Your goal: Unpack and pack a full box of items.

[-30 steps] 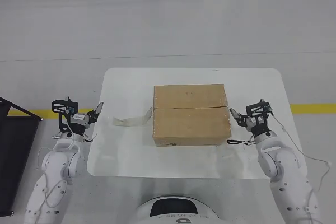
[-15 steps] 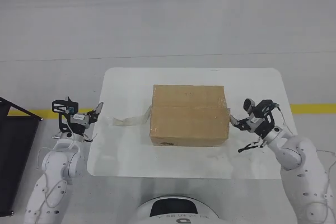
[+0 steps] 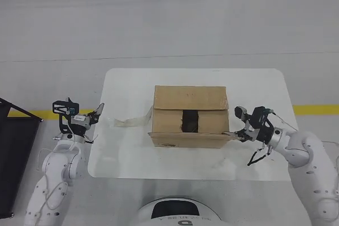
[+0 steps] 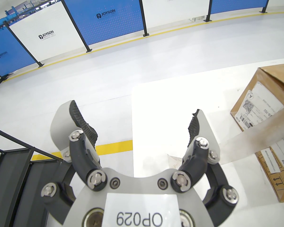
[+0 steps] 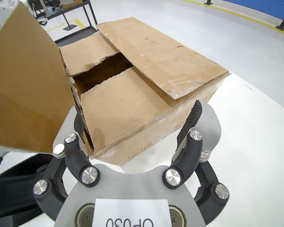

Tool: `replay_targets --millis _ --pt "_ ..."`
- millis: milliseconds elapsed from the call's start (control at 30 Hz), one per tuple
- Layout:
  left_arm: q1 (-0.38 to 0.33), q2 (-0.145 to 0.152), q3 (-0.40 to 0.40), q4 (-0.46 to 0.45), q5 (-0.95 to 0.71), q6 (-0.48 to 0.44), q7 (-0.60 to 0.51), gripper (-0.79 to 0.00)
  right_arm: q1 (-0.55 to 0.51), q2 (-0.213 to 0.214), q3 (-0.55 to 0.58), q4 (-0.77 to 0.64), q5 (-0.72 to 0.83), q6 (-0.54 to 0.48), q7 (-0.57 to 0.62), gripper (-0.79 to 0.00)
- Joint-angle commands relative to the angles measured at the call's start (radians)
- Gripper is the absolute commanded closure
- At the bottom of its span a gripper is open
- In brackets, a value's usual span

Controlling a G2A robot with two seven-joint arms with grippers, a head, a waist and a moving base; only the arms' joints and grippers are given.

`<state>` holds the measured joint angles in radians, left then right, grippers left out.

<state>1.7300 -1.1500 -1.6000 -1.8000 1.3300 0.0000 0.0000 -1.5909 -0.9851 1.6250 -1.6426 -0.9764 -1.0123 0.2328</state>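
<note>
In the last second my right end effector (image 5: 137, 114), fingers spread, has levered the near flap (image 5: 26, 83) upright on the box (image 3: 189, 113) mid-worktop (image 3: 260, 85), baring the inner flaps (image 5: 123, 100) and a dark gap (image 3: 190, 120). My left end effector (image 4: 135, 119) hangs spread at the worktop's left edge. The far flap (image 3: 189, 97) comes next, I judge.

White arms (image 3: 59, 164), black cables (image 3: 255, 158), silver screws (image 4: 96, 178)
</note>
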Motion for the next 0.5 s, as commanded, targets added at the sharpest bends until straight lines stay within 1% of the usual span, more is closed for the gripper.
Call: replay_targets --millis 0,167,267,367,467 --pt "0.000 0.000 0.000 0.000 0.000 0.000 0.000 -0.785 -0.012 0.013 -0.002 -0.007 -0.041 0.000 -0.052 -0.785" --pt "0.000 0.000 0.000 0.000 0.000 0.000 0.000 -0.785 -0.040 0.041 -0.006 -0.018 -0.169 0.000 -0.183 -0.785" --pt "0.000 0.000 0.000 0.000 0.000 0.000 0.000 -0.785 -0.045 0.055 -0.012 -0.012 -0.241 0.000 -0.232 -0.785" --pt "0.000 0.000 0.000 0.000 0.000 0.000 0.000 -0.785 -0.041 0.059 -0.010 0.010 -0.292 0.008 -0.246 -0.785" --pt "0.000 0.000 0.000 0.000 0.000 0.000 0.000 -0.785 -0.035 0.058 -0.020 0.020 -0.330 0.057 -0.237 -0.785"
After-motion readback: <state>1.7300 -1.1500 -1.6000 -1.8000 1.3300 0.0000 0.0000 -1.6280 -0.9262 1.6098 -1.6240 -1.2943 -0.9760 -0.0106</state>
